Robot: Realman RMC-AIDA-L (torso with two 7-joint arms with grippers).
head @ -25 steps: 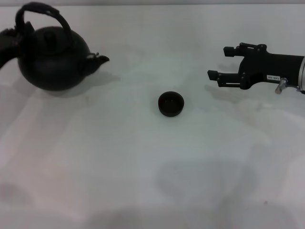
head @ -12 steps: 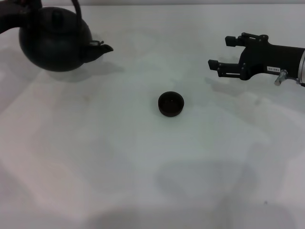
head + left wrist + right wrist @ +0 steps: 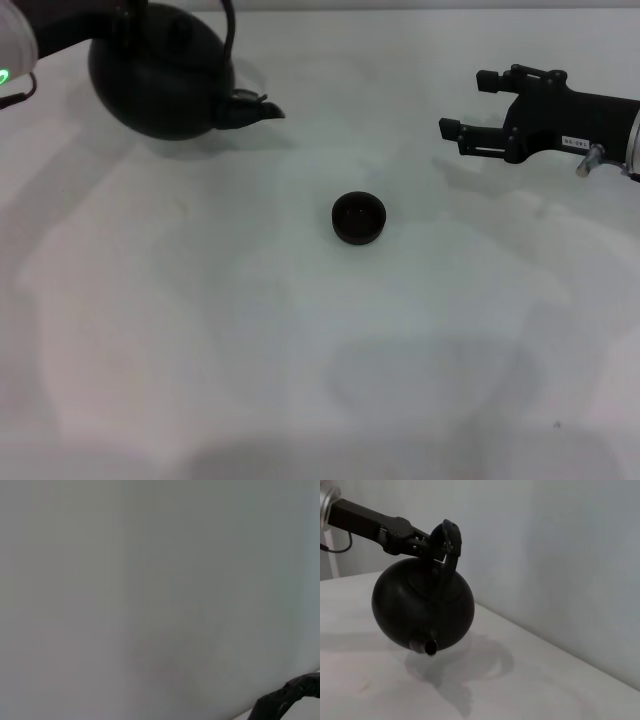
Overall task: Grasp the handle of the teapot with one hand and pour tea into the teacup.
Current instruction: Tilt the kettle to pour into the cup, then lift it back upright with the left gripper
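1. Table [image 3: 300, 380]: a pale, plain surface that fills the head view and bears the cup.

2. Teapot [image 3: 165, 80]: a large round black pot in the upper left of the head view. In the right wrist view it hangs clear of the table with its shadow beneath it. It looks rigid and probably heavy, more so if filled, and hung from its hoop it is likely to swing. The stubby spout [image 3: 255, 108] points toward frame centre. The top of the pot is cut off by the upper edge of the head view, and the lid cannot be made out.

3. Right gripper [image 3: 462, 105]: sits at the upper right of the head view, idle, with its fingers spread apart and nothing between them.

4. Left gripper [image 3: 437, 547]: mostly cut off in the head view. The right wrist view shows it pinching the hoop low on the side away from the spout. Its own wrist view shows blank wall with only a dark scrap at one corner.

5. Handle [image 3: 451, 542]: a thick dark arch with a rough surface that should resist slipping. Its crown is the sensible place to hold it.

6. Teacup [image 3: 358, 218]: a small dark bowl at centre frame, well apart from the pot. It is probably light and easy to knock. Its contents cannot be read.
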